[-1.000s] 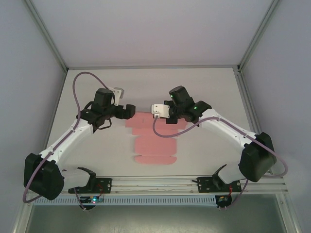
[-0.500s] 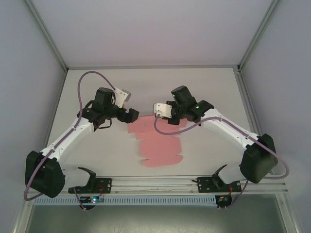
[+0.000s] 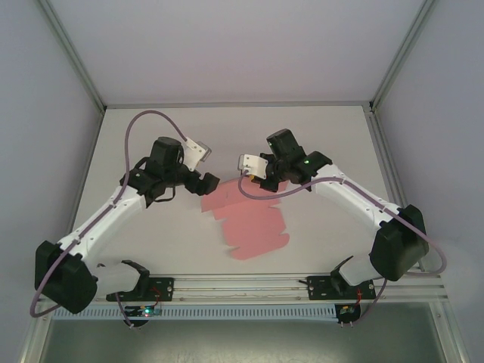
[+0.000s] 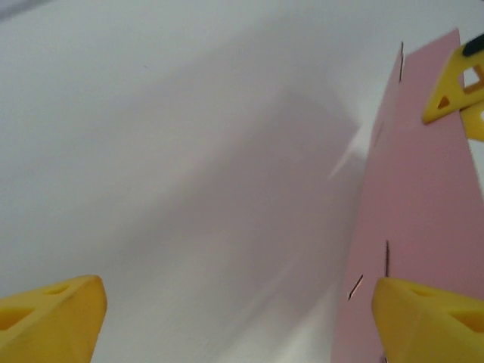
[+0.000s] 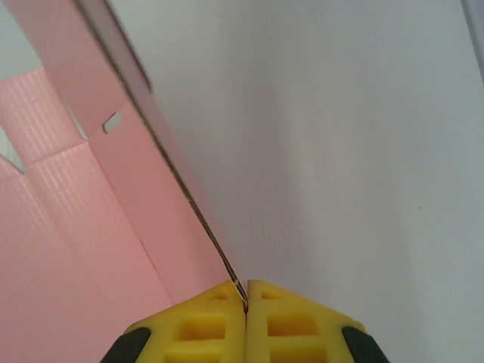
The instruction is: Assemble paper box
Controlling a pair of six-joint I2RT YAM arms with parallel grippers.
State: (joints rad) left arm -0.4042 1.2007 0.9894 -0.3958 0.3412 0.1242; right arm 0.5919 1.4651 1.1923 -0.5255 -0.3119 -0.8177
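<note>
The right gripper (image 5: 246,291) is clenching its 2 yellow fingers (image 5: 197,325) on the thin edge of the paper box (image 3: 253,223), with nothing but the card between them; it is gripping at the far edge of the box. The left gripper (image 4: 238,295) is standing released and wide, grasping nothing; 1 finger is hovering over the box's left margin beside 2 short slits (image 4: 386,259), and the other is hovering over the bare table (image 3: 151,128) well to the left of the box.

Outward from the jaws, we are seeing the box as a die-cut sheet, mostly lying flat on the table and skewed; the panel that the right gripper is holding is standing up at an angle to the rest.

We are judging the task as barely begun: 1 panel is standing raised, while no wall is sitting locked, no tab is sitting tucked, and the other flaps are waiting to be folded.

We are finding no brand, label or writing on the box; the card is looking plain pink, with only faint ribbing and a small slot (image 5: 112,121).
</note>
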